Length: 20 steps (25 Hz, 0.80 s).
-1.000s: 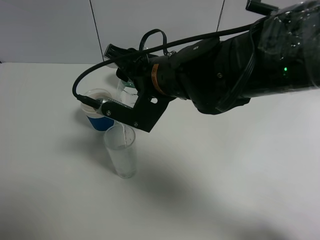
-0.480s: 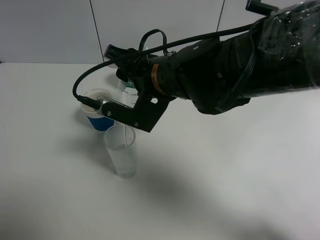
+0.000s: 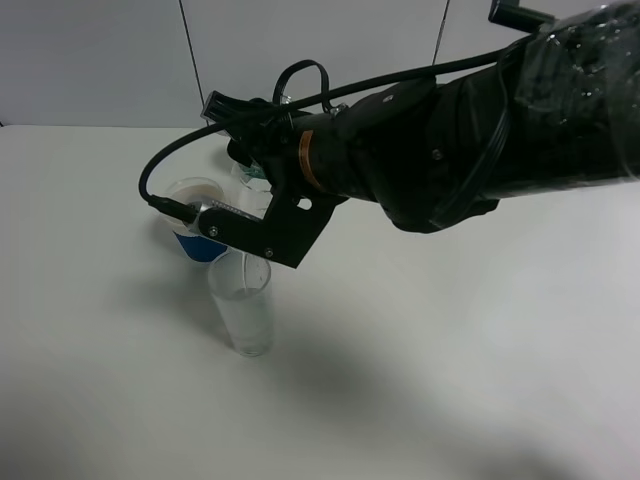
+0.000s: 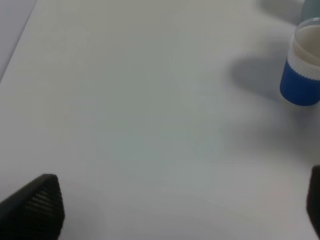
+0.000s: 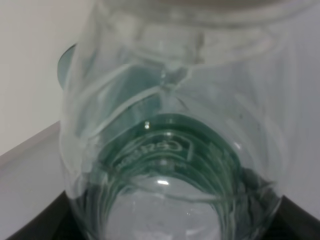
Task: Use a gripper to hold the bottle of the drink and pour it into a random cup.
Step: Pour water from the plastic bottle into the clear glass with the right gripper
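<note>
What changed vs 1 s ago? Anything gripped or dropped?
The right claw, shut on the bottle, has shifted slightly left along with its wrist and cable, and seems to tip a little further over the tall clear glass. Nothing was taken hold of or let go. The glass and the blue cup stayed put. Any change in liquid level is too small to tell.

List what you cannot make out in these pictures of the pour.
Bottle mouth: exterior high view, hidden behind the right arm.
Level in the glass: exterior high view, clear liquid in clear glass, too faint.
Blue cup: left wrist view, cut off by the frame edge.
Glass: right wrist view, the bottle fills the frame.
</note>
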Each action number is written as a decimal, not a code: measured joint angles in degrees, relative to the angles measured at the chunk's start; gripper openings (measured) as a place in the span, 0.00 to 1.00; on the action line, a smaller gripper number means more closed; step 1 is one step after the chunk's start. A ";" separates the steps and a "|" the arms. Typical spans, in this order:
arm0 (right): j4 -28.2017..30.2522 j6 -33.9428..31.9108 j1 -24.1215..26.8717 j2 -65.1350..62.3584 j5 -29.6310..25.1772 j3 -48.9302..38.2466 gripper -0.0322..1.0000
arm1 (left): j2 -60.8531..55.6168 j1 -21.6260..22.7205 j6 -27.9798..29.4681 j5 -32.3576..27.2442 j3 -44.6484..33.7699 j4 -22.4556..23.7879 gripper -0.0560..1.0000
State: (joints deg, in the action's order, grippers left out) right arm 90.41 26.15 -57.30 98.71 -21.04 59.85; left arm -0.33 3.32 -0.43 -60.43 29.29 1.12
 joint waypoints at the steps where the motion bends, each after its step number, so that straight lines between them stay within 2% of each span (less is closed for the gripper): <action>1: 0.05 0.38 -0.19 0.00 0.00 0.00 0.56 | 0.00 0.00 0.00 0.00 0.00 0.00 0.98; 9: 0.44 4.16 -0.45 0.00 -0.12 0.01 0.56 | 0.00 0.00 0.00 0.00 0.00 0.00 0.98; 20: 0.55 5.21 -0.56 0.00 -0.34 0.01 0.56 | 0.00 0.00 0.00 0.00 0.00 0.00 0.98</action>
State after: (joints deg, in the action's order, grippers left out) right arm 90.97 31.36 -57.86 98.71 -21.39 59.86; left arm -0.33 3.32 -0.43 -60.43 29.29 1.12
